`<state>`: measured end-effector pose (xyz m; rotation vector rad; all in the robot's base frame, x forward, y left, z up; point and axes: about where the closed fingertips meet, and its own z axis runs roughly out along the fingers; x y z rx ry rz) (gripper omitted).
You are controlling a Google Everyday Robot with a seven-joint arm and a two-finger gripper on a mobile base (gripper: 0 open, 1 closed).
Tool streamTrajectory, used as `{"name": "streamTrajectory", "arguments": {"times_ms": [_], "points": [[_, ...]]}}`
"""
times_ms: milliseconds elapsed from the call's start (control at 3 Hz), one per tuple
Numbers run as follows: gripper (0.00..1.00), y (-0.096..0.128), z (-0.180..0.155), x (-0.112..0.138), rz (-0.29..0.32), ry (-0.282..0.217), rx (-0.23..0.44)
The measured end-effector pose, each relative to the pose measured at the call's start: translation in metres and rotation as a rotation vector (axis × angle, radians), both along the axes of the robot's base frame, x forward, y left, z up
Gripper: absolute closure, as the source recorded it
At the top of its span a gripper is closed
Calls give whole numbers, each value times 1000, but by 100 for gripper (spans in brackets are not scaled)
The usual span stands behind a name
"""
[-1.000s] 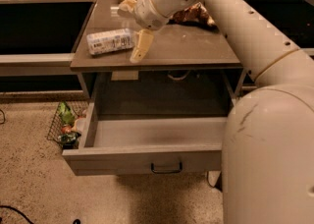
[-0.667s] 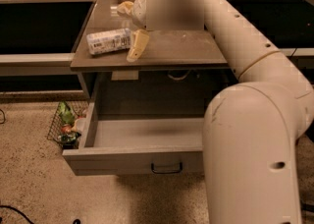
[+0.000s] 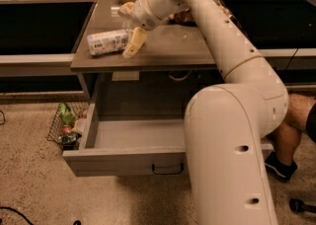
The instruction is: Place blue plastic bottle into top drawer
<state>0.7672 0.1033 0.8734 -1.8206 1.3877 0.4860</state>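
Gripper (image 3: 130, 25): over the table (image 3: 173, 51), its 2 fingers spread apart, gripping nothing.
Blue plastic bottle (image 3: 106, 42): lying on its side on the table, just beside the gripper.
Top drawer (image 3: 113, 162): pulled out below.

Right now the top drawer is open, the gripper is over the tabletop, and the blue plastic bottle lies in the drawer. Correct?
No. The camera view shows the blue plastic bottle lying on the tabletop beside the gripper, not in the top drawer, which is indeed open.
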Motion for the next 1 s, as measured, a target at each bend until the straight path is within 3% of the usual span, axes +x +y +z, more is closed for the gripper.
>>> {"name": "streamTrajectory", "arguments": {"times_ms": [667,1000], "points": [[0,15,-23,14,-33,75,3],[18,22,-34,22,-39,88,-4]]}}
